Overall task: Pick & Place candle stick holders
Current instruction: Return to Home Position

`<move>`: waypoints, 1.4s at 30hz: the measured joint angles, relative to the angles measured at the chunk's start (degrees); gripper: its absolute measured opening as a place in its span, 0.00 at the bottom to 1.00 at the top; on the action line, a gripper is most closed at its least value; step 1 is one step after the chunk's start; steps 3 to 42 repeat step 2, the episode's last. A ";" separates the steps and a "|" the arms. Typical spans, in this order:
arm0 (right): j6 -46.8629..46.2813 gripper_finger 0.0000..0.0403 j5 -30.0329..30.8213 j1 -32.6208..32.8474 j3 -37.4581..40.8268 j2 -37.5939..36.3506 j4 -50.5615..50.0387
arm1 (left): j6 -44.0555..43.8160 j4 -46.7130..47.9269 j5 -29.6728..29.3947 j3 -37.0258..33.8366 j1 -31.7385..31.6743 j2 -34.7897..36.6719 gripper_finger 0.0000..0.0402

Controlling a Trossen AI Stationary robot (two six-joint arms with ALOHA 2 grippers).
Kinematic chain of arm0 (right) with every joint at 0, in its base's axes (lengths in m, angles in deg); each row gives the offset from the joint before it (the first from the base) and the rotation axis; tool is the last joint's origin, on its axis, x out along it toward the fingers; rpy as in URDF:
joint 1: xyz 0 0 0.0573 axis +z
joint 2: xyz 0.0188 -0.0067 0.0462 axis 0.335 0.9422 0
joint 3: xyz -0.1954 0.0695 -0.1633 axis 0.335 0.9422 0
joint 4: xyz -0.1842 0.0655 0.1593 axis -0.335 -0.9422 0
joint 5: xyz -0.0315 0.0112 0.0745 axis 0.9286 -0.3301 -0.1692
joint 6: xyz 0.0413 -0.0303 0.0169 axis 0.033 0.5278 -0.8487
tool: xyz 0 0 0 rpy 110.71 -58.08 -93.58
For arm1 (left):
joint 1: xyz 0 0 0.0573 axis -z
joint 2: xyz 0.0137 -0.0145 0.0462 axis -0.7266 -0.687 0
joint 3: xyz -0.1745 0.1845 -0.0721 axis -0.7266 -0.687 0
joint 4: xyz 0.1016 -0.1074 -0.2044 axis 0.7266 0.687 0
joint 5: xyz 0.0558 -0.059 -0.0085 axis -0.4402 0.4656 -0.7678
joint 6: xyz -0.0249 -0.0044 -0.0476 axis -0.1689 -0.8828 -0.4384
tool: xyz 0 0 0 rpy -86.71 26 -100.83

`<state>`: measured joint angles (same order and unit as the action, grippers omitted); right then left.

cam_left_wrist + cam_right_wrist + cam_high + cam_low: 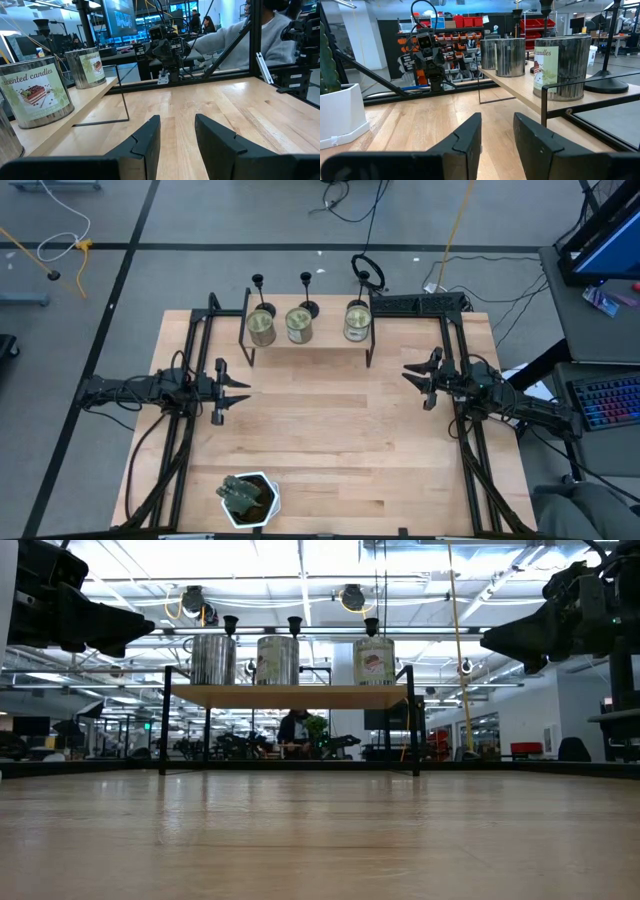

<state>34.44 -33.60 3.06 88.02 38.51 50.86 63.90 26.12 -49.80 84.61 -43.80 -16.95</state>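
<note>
Three candle stick holders point(294, 626): black, thin stems, tiny cups, behind three tins point(299, 325) on shelf point(310, 356). One white pot point(271, 506). Left gripper point(238, 391), right gripper point(410, 375): fingers spread, empty.

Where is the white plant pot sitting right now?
In the high view the white plant pot stands at the edge of the table opposite the shelf, on the left arm's side of centre.

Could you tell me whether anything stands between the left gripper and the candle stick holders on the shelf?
Yes: three tins stand on the shelf directly in front of the candle stick holders, one before each. The left gripper waits open, nearer and leftward.
</note>
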 joint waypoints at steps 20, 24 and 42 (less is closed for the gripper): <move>0.02 0.26 0.00 0.00 0.00 0.01 0.02 | 0.00 -0.01 0.00 0.00 0.00 0.00 0.32; 0.02 0.26 0.00 0.00 0.00 0.01 0.02 | 0.00 -0.01 0.00 0.00 0.00 0.00 0.32; 0.02 0.26 0.00 0.00 0.00 0.01 0.02 | 0.00 -0.01 0.00 0.00 0.00 0.00 0.32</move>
